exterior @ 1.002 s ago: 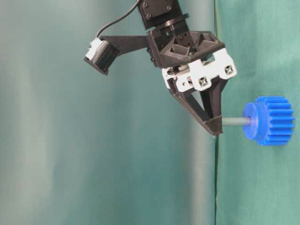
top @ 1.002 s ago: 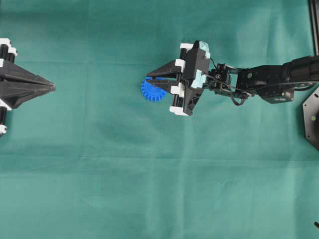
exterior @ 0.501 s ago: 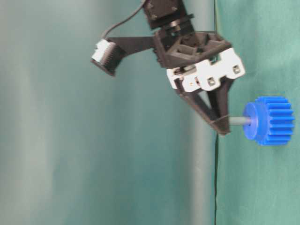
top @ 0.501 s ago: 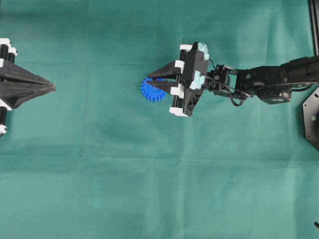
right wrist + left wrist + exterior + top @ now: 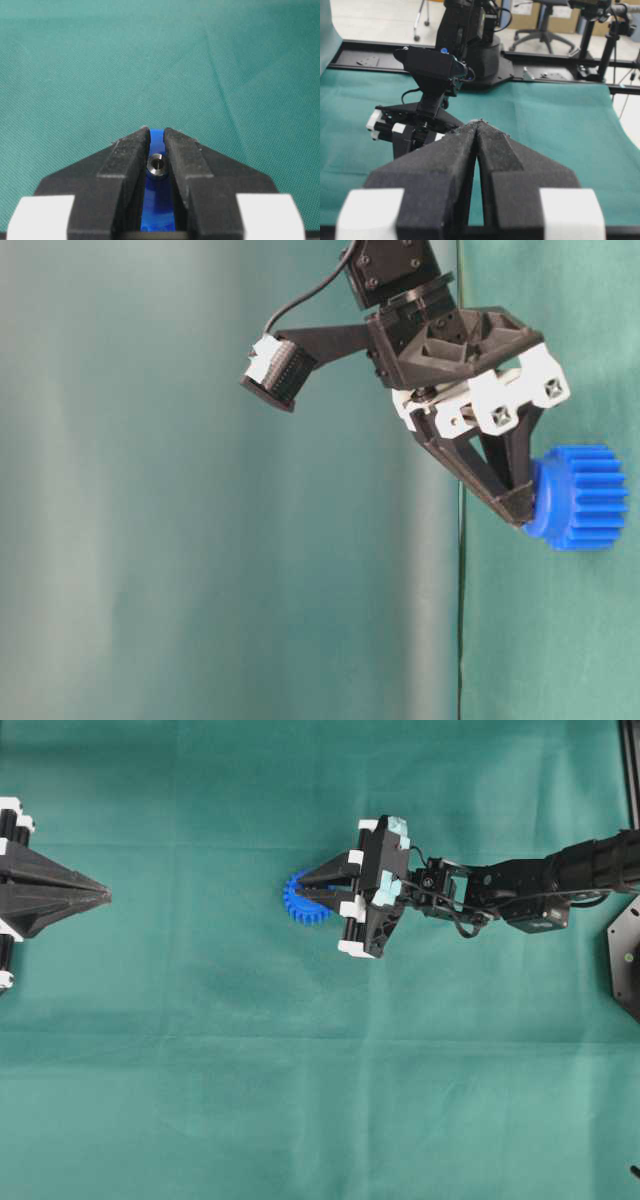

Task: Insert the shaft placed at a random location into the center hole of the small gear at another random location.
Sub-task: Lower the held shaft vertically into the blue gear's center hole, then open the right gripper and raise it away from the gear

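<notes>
The small blue gear (image 5: 302, 899) lies flat on the green cloth; it also shows in the table-level view (image 5: 585, 498). My right gripper (image 5: 312, 890) is shut on the shaft (image 5: 157, 166), a short silver pin whose round end shows between the fingers (image 5: 129, 156) above the blue gear (image 5: 156, 140). The fingertips (image 5: 520, 505) touch the gear's hub, and the rest of the shaft and the center hole are hidden. My left gripper (image 5: 105, 895) is shut and empty at the far left, and it shows in its own wrist view (image 5: 478, 122).
The green cloth (image 5: 300, 1070) covers the whole table. The right arm (image 5: 520, 890) reaches in from the right edge. A black mount (image 5: 625, 955) sits at the right edge. The right arm's base (image 5: 470, 40) stands beyond the cloth in the left wrist view.
My right gripper has moved down toward the gear with the shaft. The length of shaft seen between fingertips and hub has gone, and the fingertips now meet the hub. The left arm has not moved.
</notes>
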Motion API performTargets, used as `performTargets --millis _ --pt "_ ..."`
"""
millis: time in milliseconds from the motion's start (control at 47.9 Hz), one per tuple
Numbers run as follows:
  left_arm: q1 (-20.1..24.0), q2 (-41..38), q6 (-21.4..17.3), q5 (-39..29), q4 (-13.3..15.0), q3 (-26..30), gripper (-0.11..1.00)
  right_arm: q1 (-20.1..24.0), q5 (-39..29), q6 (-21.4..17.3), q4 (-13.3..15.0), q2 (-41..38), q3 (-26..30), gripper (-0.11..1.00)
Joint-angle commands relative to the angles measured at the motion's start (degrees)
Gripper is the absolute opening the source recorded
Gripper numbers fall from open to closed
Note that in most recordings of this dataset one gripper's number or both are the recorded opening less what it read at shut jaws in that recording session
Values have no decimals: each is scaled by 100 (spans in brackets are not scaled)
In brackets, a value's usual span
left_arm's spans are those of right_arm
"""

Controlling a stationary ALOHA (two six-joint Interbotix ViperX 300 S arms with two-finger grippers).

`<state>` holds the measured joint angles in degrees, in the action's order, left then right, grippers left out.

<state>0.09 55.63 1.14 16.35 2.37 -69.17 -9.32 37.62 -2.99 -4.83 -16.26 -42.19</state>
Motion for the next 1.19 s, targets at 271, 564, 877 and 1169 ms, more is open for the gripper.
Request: performTargets --millis 271,564,877,1169 --pt "0 -35 0 26 9 53 -1 -9 26 0 -9 88 105 25" --pt "9 -35 0 26 9 53 -1 -9 9 -9 -18 88 114 44" --pt "0 -35 0 26 9 53 -1 -9 -79 -26 -26 352 114 83" --pt "0 -26 0 26 9 62 -1 -9 -606 53 0 1230 114 82"
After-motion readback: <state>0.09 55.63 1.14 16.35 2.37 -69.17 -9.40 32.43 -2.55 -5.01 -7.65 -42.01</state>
